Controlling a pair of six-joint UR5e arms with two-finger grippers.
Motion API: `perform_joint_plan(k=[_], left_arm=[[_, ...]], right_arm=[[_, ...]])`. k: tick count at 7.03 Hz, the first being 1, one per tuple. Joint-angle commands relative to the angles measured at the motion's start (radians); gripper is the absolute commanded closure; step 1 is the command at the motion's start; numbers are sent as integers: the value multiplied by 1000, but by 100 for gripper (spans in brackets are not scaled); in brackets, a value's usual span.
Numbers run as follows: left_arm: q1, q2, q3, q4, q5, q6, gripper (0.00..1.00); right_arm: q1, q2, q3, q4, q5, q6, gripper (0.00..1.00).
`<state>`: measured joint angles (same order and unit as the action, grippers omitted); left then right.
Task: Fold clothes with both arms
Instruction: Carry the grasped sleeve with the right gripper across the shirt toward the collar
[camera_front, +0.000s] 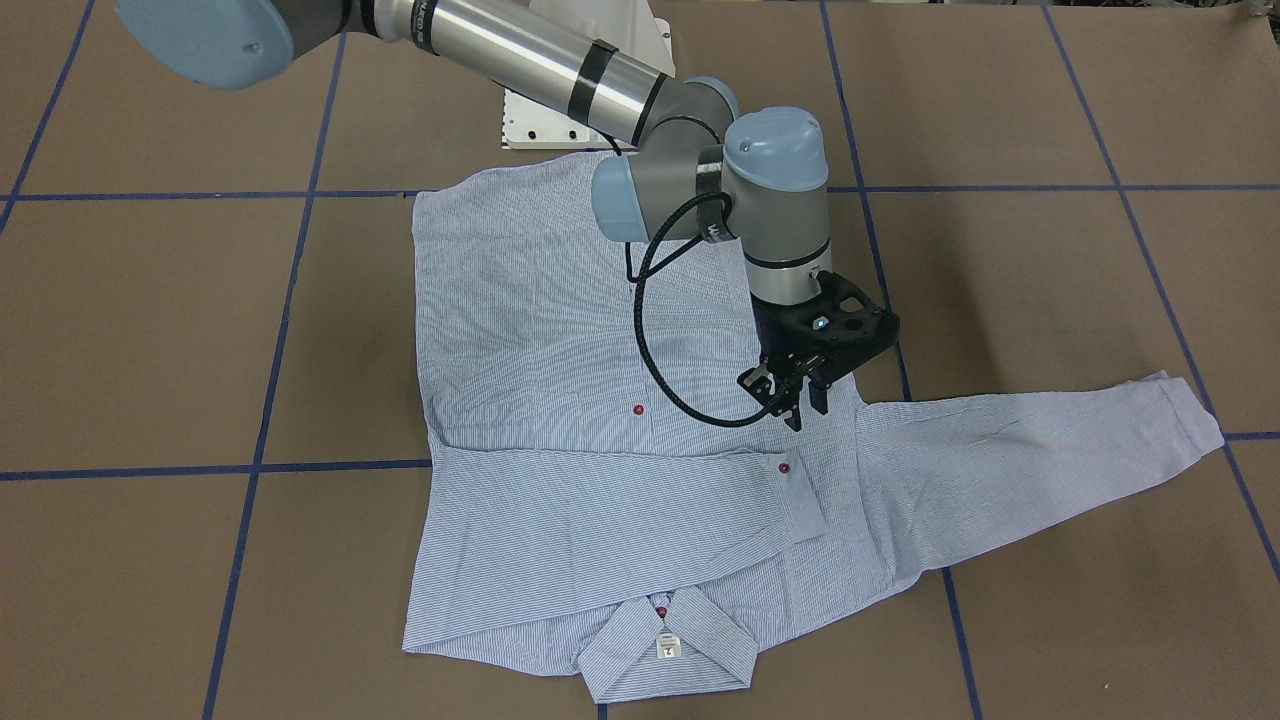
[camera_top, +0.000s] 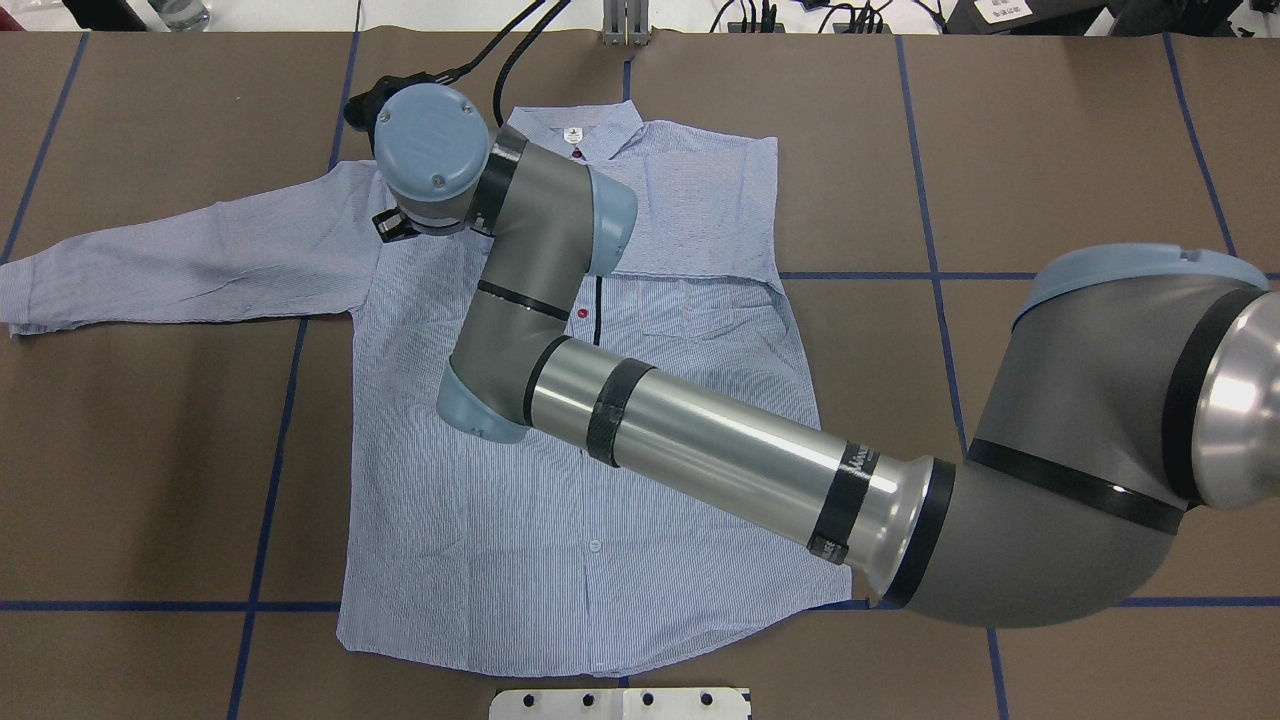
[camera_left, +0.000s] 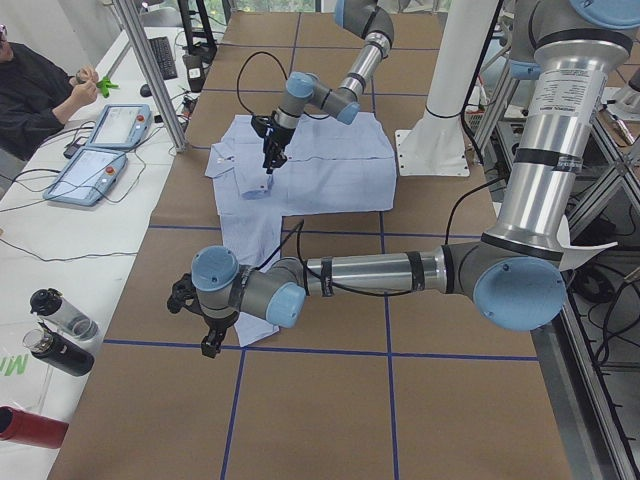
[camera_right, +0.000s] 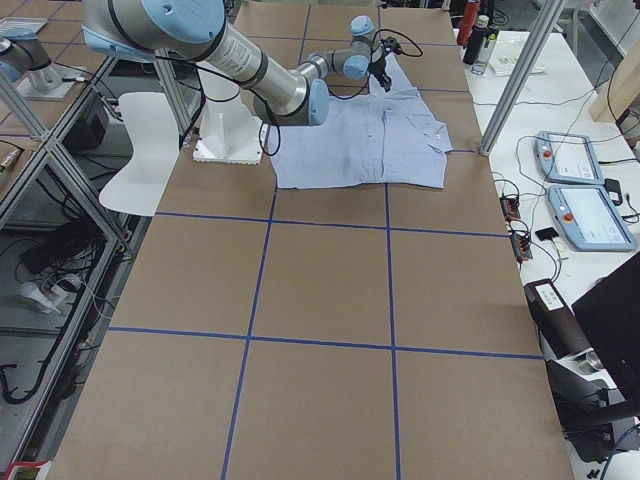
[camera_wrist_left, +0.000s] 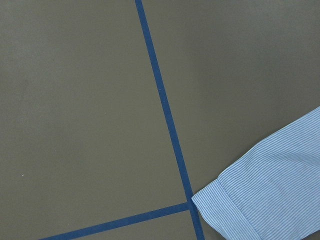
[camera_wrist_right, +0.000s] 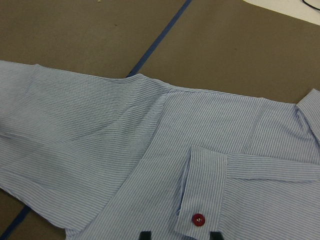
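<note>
**Two claws, one shirt**

The right claw (camera_front: 800, 395) is open and empty. It points down over the shirt (camera_front: 540, 330), near a shoulder. The right arm (camera_top: 700, 440) reaches across the shirt with a bent elbow.

The one shirt lies flat on the table (camera_front: 150, 330). One sleeve (camera_front: 620, 480) is folded across it and the other sleeve (camera_front: 1050, 440) is spread out.

The left claw (camera_left: 205, 338) hangs high by that sleeve's end. I cannot tell if it is open.

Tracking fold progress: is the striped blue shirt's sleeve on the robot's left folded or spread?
Spread: the striped long sleeve lies flat, straight out from the light blue shirt onto the brown table.
</note>
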<state>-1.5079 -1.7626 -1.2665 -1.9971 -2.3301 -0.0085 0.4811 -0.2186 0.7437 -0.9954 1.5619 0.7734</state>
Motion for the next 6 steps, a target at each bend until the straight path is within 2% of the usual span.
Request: perform_joint_plan(k=[1,2,4,5,6], left_arm=[[0,-1,1,0,0,-1,1],[0,-6,-1,-2,0,-30,1],[11,6,12,-151,6,-266,1],[29,26,19,-225,9,-377,1],[76,49,18,-306,21,-515,1]], right_arm=[[-13,4,6,-6,-22,36,1],[-12,-10,40,-12,-11,129,1],[13,-69,254,-282,36,135,1],[49,-103,316,-357,108,136,1],[100,-160,412,-456,219,138,1]])
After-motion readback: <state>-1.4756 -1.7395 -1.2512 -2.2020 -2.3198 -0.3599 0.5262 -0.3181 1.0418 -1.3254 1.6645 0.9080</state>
